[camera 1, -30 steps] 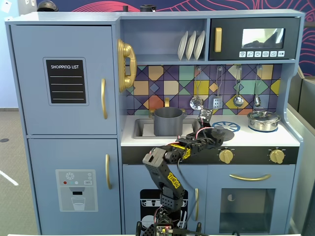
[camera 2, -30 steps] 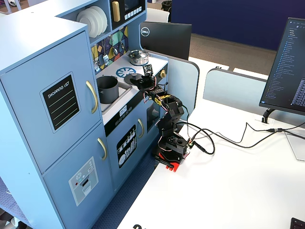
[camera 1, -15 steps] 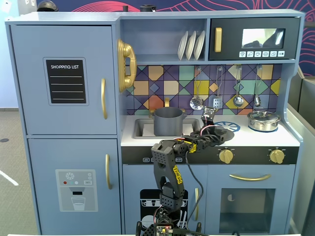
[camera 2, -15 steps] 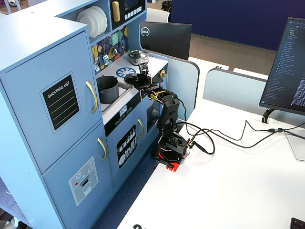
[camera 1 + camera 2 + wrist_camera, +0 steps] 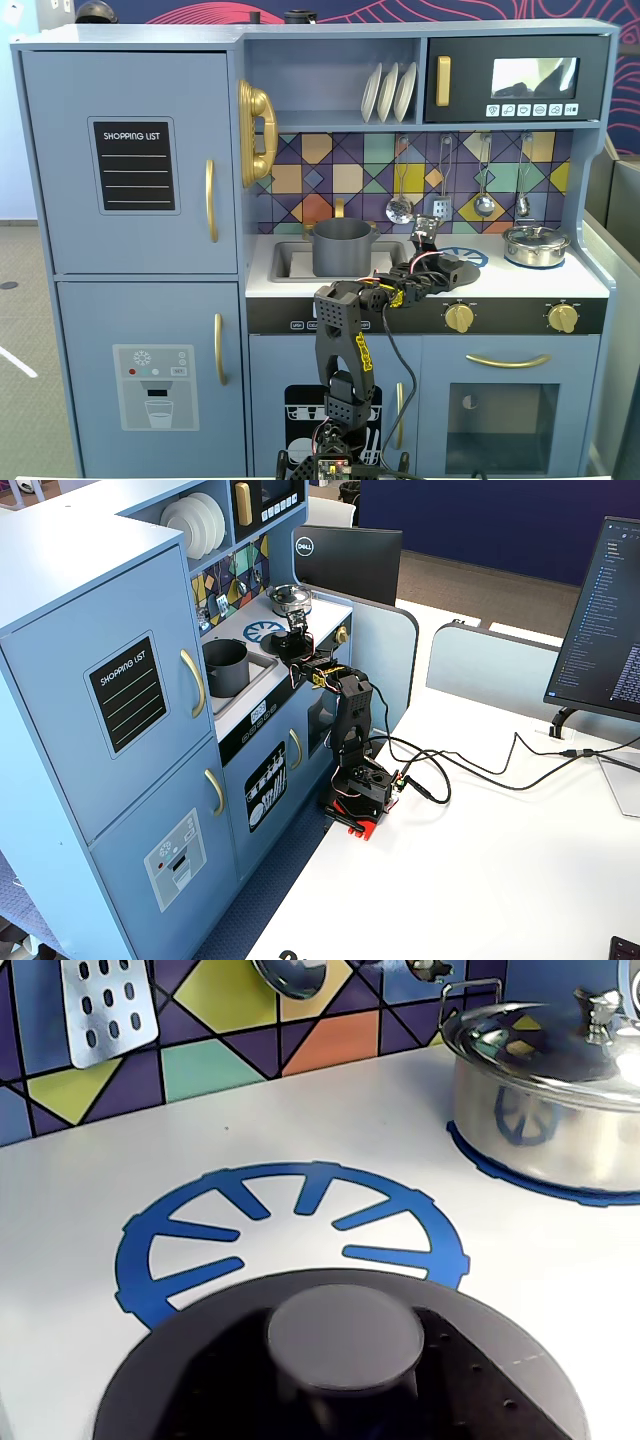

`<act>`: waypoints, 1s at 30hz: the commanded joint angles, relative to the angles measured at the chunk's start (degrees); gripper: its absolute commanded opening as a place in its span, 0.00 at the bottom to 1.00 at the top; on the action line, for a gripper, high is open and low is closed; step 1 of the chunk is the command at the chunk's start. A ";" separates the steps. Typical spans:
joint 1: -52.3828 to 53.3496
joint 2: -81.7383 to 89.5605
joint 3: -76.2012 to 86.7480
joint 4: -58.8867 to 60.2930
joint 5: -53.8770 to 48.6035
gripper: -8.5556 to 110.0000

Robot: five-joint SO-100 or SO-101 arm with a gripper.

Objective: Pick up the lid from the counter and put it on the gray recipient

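Closest in the wrist view, the lid [image 5: 340,1370]: dark disc lying flat, knob up, round with no long axis to speak of, filling the bottom edge directly under the camera and overlapping the near rim of the blue burner ring [image 5: 290,1235] printed on the white counter [image 5: 300,1125]. End effector [image 5: 428,238] reaching over that burner in a fixed view, fingers angled down toward the counter; open or closed around the knob, cannot tell, since the wrist view shows the dark fingertips on either side of it but not whether they grip, and the fixed views are too small. To the right in the wrist view, the shiny silver pot [image 5: 545,1110] with its own lid on, near but apart from the burner ring. Left of the arm in a fixed view, the gray recipient [image 5: 342,246] upright and uncovered in the sink [image 5: 290,262], well apart from the end effector. Farther back, hanging utensils [image 5: 399,208] against the coloured tile backsplash, plates [image 5: 388,92] on the shelf above.
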State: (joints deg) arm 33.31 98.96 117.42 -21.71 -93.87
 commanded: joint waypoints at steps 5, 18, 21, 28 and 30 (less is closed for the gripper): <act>-1.14 5.01 0.62 -3.78 2.72 0.07; -4.22 23.20 -9.76 16.44 2.02 0.07; -6.59 25.93 -12.30 20.65 2.02 0.07; -12.83 29.09 -14.50 26.10 1.14 0.07; -15.03 29.88 -14.77 27.77 1.14 0.07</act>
State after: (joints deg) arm 21.36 124.72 107.58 4.57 -92.20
